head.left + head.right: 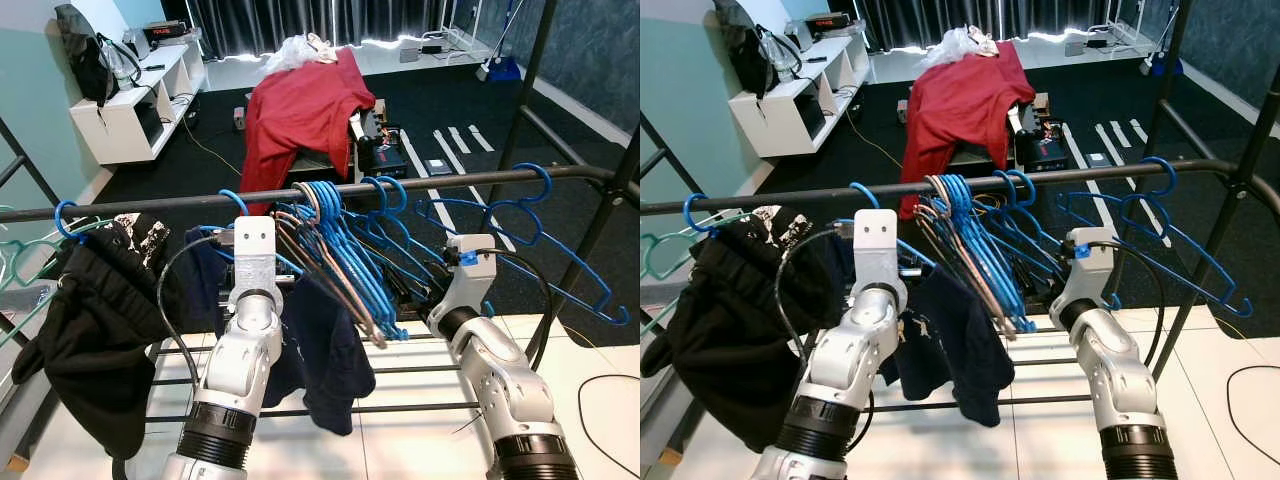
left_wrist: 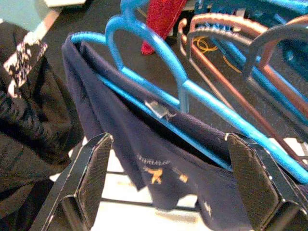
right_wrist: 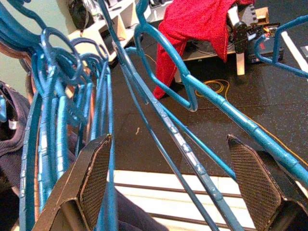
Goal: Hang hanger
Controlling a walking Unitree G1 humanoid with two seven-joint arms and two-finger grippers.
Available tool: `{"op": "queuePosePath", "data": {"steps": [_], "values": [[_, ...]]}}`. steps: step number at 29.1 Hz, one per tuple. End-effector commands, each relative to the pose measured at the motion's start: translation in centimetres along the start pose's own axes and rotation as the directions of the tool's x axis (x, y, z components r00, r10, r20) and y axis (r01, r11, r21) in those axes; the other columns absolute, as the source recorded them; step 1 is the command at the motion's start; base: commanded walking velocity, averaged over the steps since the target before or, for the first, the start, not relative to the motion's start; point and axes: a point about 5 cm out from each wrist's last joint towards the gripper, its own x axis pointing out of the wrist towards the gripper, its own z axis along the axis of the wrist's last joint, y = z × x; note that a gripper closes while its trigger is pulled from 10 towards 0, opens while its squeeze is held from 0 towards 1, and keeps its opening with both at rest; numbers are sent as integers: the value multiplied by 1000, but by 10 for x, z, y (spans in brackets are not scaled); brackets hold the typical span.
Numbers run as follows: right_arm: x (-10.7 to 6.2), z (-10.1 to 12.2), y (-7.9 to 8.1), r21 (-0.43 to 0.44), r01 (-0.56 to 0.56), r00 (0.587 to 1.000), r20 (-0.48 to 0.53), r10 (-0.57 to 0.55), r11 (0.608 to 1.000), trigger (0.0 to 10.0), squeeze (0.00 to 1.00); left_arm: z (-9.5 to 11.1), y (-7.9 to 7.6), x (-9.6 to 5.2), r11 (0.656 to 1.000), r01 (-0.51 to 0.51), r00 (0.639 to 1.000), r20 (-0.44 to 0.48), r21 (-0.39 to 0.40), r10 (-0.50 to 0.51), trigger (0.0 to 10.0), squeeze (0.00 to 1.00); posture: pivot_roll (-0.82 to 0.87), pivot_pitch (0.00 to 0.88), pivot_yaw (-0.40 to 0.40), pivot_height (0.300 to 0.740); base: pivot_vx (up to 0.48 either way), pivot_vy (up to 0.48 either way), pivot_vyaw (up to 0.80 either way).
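Both arms are raised toward the rail [image 1: 200, 200] of the clothes rack. The left gripper [image 2: 168, 187] has its fingers wide apart and holds nothing; between them hangs the blue hanger [image 2: 144, 62] with a navy garment [image 2: 139, 139], hooked on the rail left of the middle. The right gripper [image 3: 178, 187] is also wide open and empty, near a bunch of empty hangers [image 1: 345, 245]. No writing is readable.
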Motion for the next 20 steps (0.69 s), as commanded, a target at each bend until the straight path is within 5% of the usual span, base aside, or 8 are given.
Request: {"op": "queuePosePath", "data": {"steps": [1,10,14,20], "values": [[-1,-1,5,17,-17,1000,0,17,1000,10000,0,0,-18,-4,998,32,999,-36,-53,-34,10000,0,-102,87,108,735,0,0,0],[-1,-1,5,17,-17,1000,0,17,1000,10000,0,2,-21,-4,997,42,998,-36,-69,-44,10000,0,-104,88,108,735,0,0,0],[0,-1,6,20,-20,1000,-3,20,1000,10000,0,13,-27,-10,985,167,985,39,-38,-166,10000,0,-103,82,106,735,0,0,0],[1,-1,6,20,-21,1000,-5,22,1000,10000,0,18,-11,-9,981,176,983,65,-84,-171,10000,0,-102,73,103,735,0,0,0]]}}
